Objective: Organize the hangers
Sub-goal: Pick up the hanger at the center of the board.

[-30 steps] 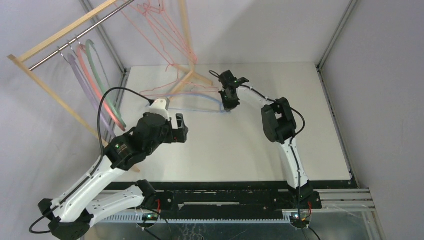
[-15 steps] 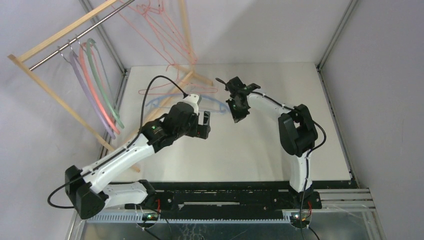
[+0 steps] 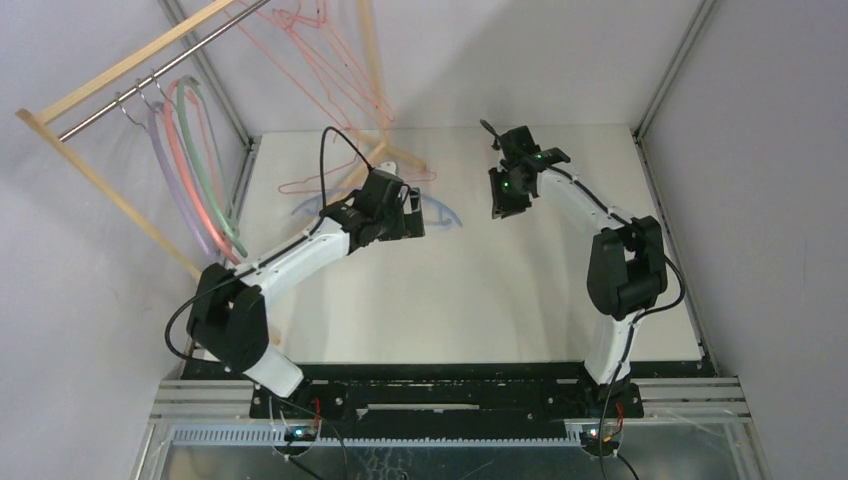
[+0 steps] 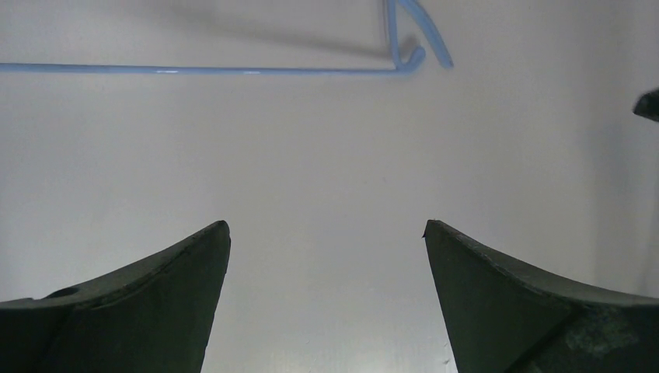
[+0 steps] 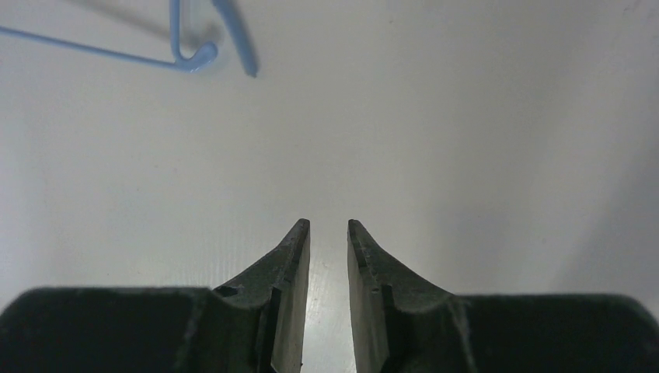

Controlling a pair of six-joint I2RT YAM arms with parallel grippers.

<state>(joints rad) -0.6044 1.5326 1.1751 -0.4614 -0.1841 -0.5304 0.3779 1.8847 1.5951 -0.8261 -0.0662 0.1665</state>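
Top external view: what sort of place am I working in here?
Probably a lab robot test cell, not a real closet: a plain white table, aluminium frame posts, blank grey walls, and a small wooden rack holding hangers.

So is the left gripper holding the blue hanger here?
No, the left wrist view shows the left gripper wide open and empty, with the blue hanger lying on the table ahead of it.
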